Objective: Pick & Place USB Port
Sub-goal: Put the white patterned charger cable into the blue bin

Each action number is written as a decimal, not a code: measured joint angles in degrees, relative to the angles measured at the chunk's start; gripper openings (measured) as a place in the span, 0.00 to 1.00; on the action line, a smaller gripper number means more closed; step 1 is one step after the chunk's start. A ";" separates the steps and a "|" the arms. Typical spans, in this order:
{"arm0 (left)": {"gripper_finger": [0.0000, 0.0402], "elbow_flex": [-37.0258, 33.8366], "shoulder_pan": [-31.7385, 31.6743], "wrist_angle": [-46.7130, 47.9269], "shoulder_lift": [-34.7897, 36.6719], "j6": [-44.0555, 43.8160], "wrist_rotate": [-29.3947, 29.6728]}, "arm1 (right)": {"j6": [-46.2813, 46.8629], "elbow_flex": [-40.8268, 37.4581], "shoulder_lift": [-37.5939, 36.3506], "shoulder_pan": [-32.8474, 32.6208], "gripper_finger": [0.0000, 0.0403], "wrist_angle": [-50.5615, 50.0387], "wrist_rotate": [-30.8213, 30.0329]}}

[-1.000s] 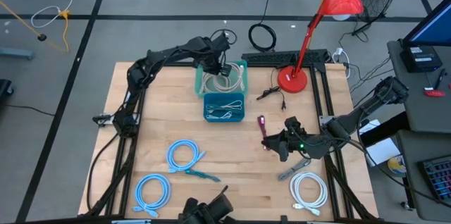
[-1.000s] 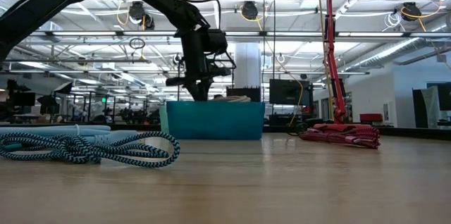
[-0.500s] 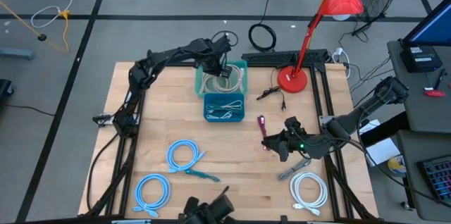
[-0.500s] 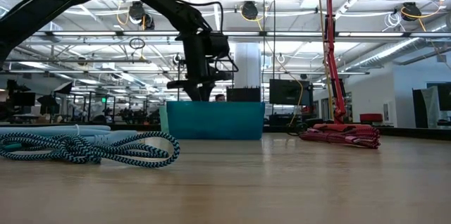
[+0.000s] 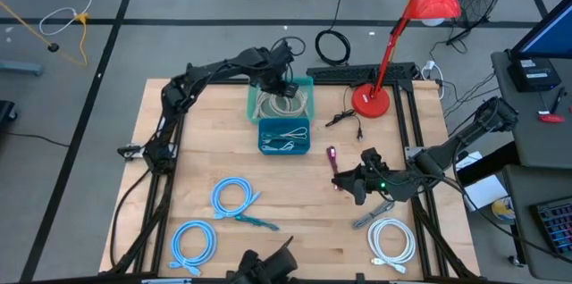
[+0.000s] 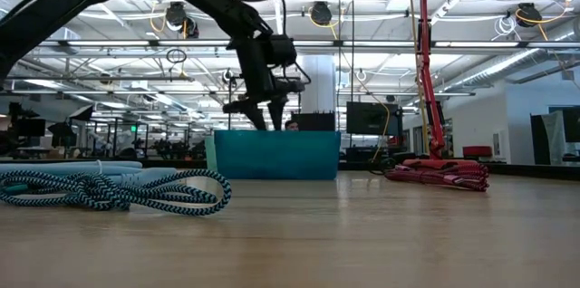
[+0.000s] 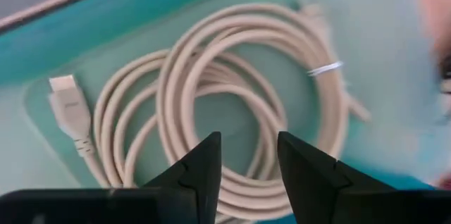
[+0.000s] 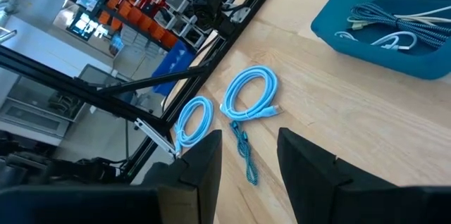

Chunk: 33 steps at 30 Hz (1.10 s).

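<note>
Overhead, left gripper (image 5: pixel 284 84) hangs above the light teal bin (image 5: pixel 305 81) at table 12 o'clock, fingers parted, gripping nothing. Beige USB cable (image 7: pixel 232 104) lies coiled inside that bin, apart from the fingers. Right gripper (image 5: pixel 340 179) waits at 4 o'clock, fingers apart, empty.

A wooden table (image 5: pixel 197 154) carries teal bins (image 5: pixel 284 135), blue cable coils (image 5: pixel 234 198), a white coil (image 5: pixel 391 239) and, seemingly, a red lamp base (image 5: pixel 368 101)

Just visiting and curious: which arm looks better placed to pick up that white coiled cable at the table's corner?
The right one, probably. Its hand is empty and open, close to the white cable. The left hand hovers over the teal bin, much farther away.
</note>
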<state>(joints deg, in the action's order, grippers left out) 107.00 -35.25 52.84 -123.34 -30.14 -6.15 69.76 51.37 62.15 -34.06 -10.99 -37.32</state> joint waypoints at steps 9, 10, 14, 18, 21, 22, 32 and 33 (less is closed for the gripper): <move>0.36 4.23 0.07 -0.99 10.05 6.59 -1.90 | -1.01 0.00 -0.10 1.02 0.32 -0.06 0.05; 0.36 4.35 0.54 -1.02 11.72 7.16 -2.62 | -1.39 0.00 -0.31 1.14 0.32 -0.09 0.09; 0.36 4.35 4.06 1.37 18.05 9.69 -5.05 | -2.62 0.00 -1.20 1.43 0.32 -0.22 0.03; 0.36 4.13 10.06 6.27 23.77 10.32 -3.90 | -4.12 0.00 -2.28 1.52 0.32 -0.71 -0.07; 0.36 3.12 16.25 9.97 27.29 8.39 -0.88 | -5.21 0.00 -2.75 1.84 0.32 -1.14 0.31; 0.36 3.00 18.38 11.15 28.17 7.26 0.81 | -5.71 0.00 -2.99 1.90 0.32 -1.46 1.18; 0.36 2.91 40.86 27.33 29.59 -22.59 22.90 | -12.33 0.02 -4.74 2.91 0.32 -1.25 8.37; 0.36 2.86 42.76 28.69 29.36 -26.24 24.00 | -12.64 0.02 -4.91 3.23 0.32 -1.26 9.69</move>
<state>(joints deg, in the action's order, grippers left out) 109.86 7.51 81.54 -93.98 -56.38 17.85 57.11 51.40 57.24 -30.83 -12.24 -27.63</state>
